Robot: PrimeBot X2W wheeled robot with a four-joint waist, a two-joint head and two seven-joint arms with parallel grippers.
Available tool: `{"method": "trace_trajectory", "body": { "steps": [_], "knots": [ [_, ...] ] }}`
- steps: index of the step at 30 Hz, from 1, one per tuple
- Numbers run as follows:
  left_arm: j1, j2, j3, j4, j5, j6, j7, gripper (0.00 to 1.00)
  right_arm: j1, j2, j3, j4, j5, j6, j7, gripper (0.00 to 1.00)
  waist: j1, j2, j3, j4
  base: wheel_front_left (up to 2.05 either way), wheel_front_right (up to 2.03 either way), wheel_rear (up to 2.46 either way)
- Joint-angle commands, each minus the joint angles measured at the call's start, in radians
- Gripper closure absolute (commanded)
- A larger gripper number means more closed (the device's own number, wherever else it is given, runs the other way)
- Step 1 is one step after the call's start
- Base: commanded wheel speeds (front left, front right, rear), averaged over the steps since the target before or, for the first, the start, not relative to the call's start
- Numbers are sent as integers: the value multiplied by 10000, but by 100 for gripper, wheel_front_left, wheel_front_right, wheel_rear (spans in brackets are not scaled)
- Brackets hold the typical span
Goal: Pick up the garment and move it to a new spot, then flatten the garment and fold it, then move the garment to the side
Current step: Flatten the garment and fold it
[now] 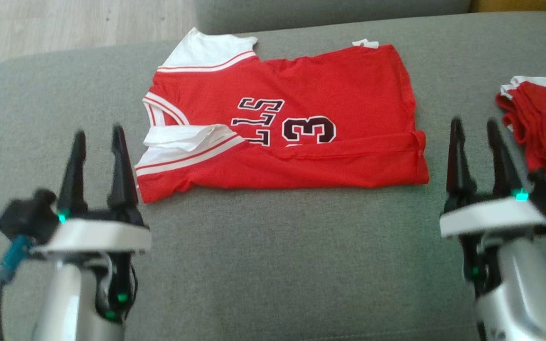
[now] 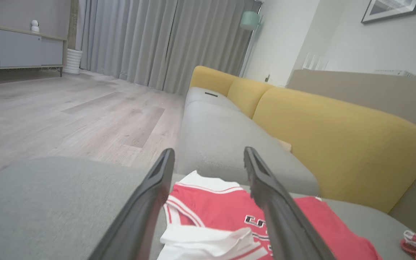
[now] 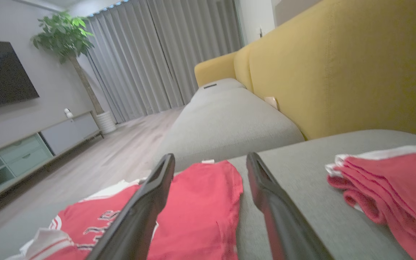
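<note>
The garment (image 1: 311, 137) is a red jersey with white sleeves and a dark "3". It lies spread on the grey seat (image 1: 273, 265), its near edge folded over. My left gripper (image 1: 97, 135) hovers open at the jersey's lower left corner, holding nothing. My right gripper (image 1: 474, 125) stands open just right of the jersey's hem, also holding nothing. In the left wrist view the jersey (image 2: 215, 213) lies beyond the left gripper (image 2: 208, 157). Through the right wrist view the jersey (image 3: 197, 206) lies under and left of the right gripper (image 3: 211, 162).
A pile of folded red-and-white garments (image 1: 545, 123) sits at the seat's right edge, close beside my right gripper. A yellow sofa back (image 2: 338, 144) runs behind the seat. Wooden floor (image 2: 67, 115) lies off the seat's left side.
</note>
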Motion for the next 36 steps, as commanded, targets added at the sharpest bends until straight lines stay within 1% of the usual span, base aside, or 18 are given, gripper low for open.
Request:
{"method": "trace_trajectory", "body": {
  "steps": [1,3,6,10,12,14,15,20,25,28,33,36],
  "knots": [
    [-76,72,336,-221,315,-51,-48,0,103,78,210,-443,-214,67,-80,0,0,0,-54,-22,0,0,0],
    [40,39,328,-92,428,-46,-48,0,279,101,219,-486,-243,67,-87,0,0,0,-53,-37,0,0,0],
    [202,-13,255,453,743,-9,-48,0,512,120,359,-552,-71,67,-133,0,0,0,-19,-106,0,0,0],
    [-6,-32,154,1162,1099,-26,-48,0,407,124,480,-672,80,67,-112,0,0,0,121,-232,0,0,0],
    [-224,-29,165,1585,1339,56,-49,0,315,125,490,-744,69,67,-59,0,0,0,236,-304,0,0,0],
    [-450,25,177,2223,1580,212,-49,0,237,125,500,-815,61,67,-25,0,0,0,352,-382,0,0,0],
    [-707,38,218,2875,1604,246,-49,0,189,126,507,-861,97,67,-2,0,0,0,472,-473,0,0,0],
    [-1385,244,219,4648,1671,332,82,0,140,126,625,-922,188,67,19,0,0,0,751,-693,0,0,0],
    [-1982,455,232,5929,1709,463,200,0,101,127,818,-930,218,67,105,0,0,0,955,-888,0,0,0],
    [-2260,590,220,6422,1825,671,159,0,99,127,1013,-904,99,67,267,0,0,0,1049,-975,0,0,0],
    [-2562,645,-12,7146,1925,579,199,0,78,127,984,-886,98,67,281,0,0,0,1123,-1053,0,0,0],
    [-2721,664,-150,7587,1964,519,417,0,64,127,943,-876,104,67,278,0,0,0,1135,-1055,0,0,0]
  ]
}}
